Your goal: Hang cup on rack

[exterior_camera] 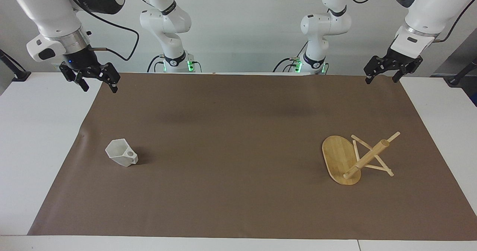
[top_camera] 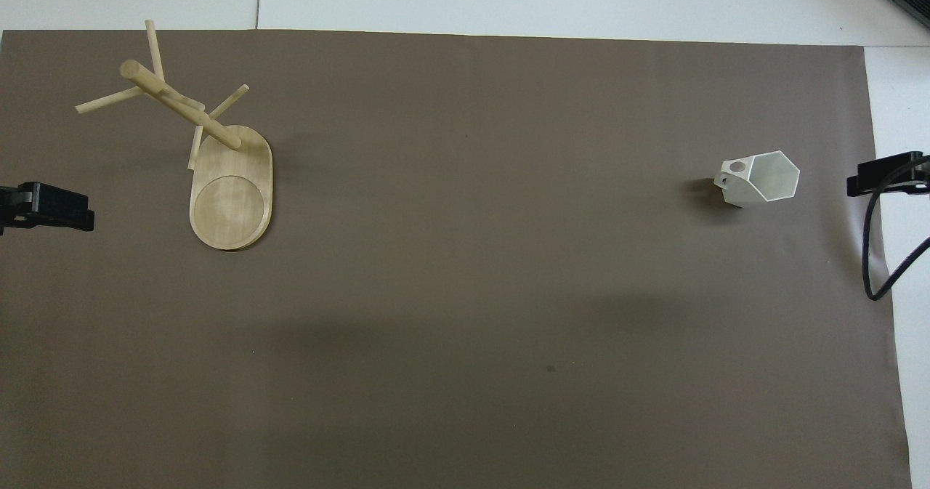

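While both arms wait raised, left tool point(exterior_camera: 382, 80) and right tool point(exterior_camera: 97, 88) gape wide, holding nothing.

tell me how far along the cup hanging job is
Nothing is done yet: the cup sits on the brown mat, apart from the rack. Nothing in hand: left gripper and right gripper hang open. Picking up and hanging remain.

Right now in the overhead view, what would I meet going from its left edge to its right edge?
left gripper → bamboo mug rack → white faceted cup → right gripper, all over or on the brown mat.
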Robot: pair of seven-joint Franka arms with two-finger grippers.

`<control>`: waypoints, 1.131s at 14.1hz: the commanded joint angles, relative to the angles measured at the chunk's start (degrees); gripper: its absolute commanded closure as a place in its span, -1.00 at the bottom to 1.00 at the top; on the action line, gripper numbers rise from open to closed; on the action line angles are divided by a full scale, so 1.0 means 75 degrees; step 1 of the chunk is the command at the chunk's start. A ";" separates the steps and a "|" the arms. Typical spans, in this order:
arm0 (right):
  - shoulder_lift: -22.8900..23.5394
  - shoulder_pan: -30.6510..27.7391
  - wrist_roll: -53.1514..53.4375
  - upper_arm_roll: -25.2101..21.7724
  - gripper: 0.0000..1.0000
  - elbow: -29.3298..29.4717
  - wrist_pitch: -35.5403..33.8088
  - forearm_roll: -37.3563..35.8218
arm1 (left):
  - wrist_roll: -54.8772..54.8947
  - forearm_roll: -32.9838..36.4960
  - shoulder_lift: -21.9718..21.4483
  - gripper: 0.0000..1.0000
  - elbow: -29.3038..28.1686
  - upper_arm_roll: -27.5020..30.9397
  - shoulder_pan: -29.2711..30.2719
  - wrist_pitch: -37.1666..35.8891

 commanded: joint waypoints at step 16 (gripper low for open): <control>-0.0569 -0.0033 -0.0071 -0.0144 -1.00 -0.1556 0.1634 0.0075 | 0.0056 0.0016 -0.0220 -1.00 -0.0245 -0.0058 0.0118 0.0039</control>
